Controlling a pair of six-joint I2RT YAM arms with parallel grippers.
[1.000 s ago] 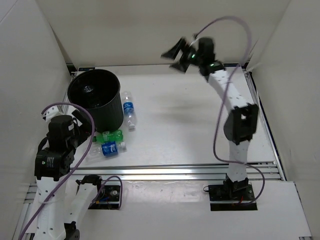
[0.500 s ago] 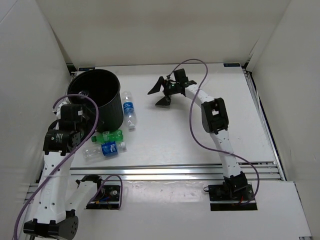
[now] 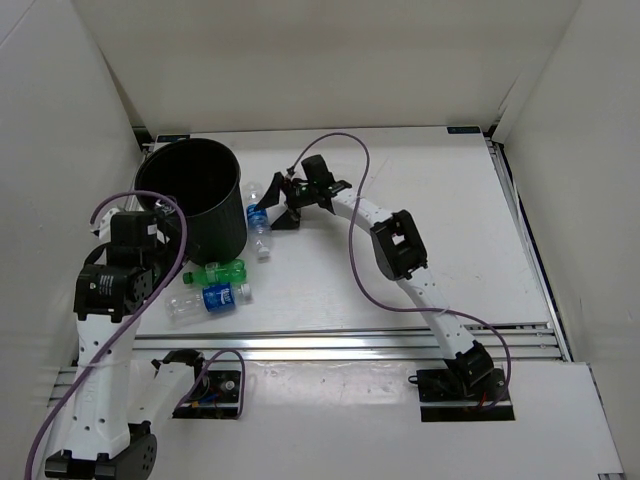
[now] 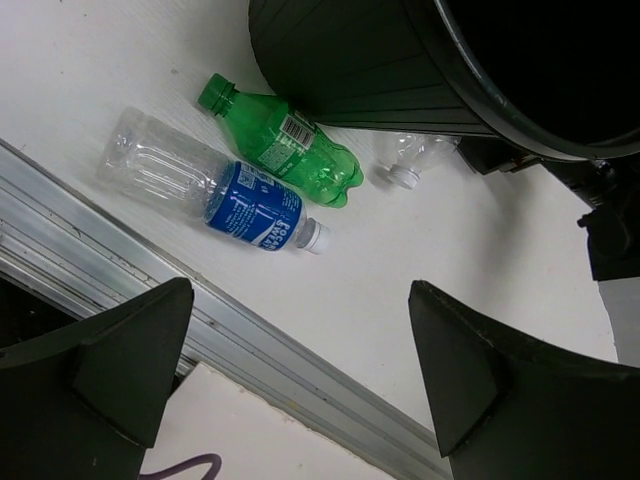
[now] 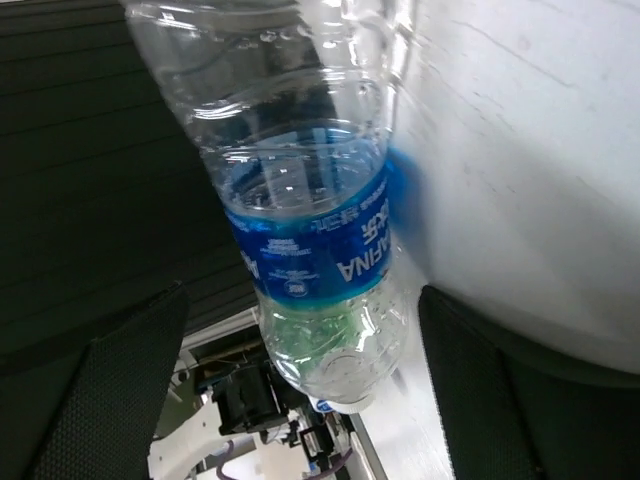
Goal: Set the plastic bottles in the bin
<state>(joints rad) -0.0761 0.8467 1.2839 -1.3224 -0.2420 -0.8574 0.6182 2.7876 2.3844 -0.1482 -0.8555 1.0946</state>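
White walls close in a white desk (image 3: 400, 270), and the tall round black plastic bin (image 3: 228, 228) with its ribbed side stands upright in the upper left of the overhead frame.

A clear plastic bottle with a blue label (image 3: 258, 220) lies on its side just beside the bin, to the right of it in that frame. The right pincer (image 3: 279, 208) has its fingers spread wide around this bottle. In the right wrist view the bottle (image 5: 310, 230) fills the middle of the frame. The right pincer (image 5: 300, 335) shows one dark finger (image 5: 110, 390) in the lower left corner and the other in the lower right. Neither finger looks pressed against the plastic, and the ribbed wall of the bin (image 5: 90, 150) sits right behind the bottle.

Below the bin in the overhead frame lie a green plastic bottle (image 3: 220, 272) and a second clear bottle with a blue label and white cap (image 3: 210, 298). They lie side by side and nearly touch.

The left pincer (image 4: 300, 320) hangs above that pair, spread and holding nothing. In its wrist view the green bottle (image 4: 285, 145) and the labelled one (image 4: 215, 195) lie in the upper left, ahead of the fingertips and apart from them.
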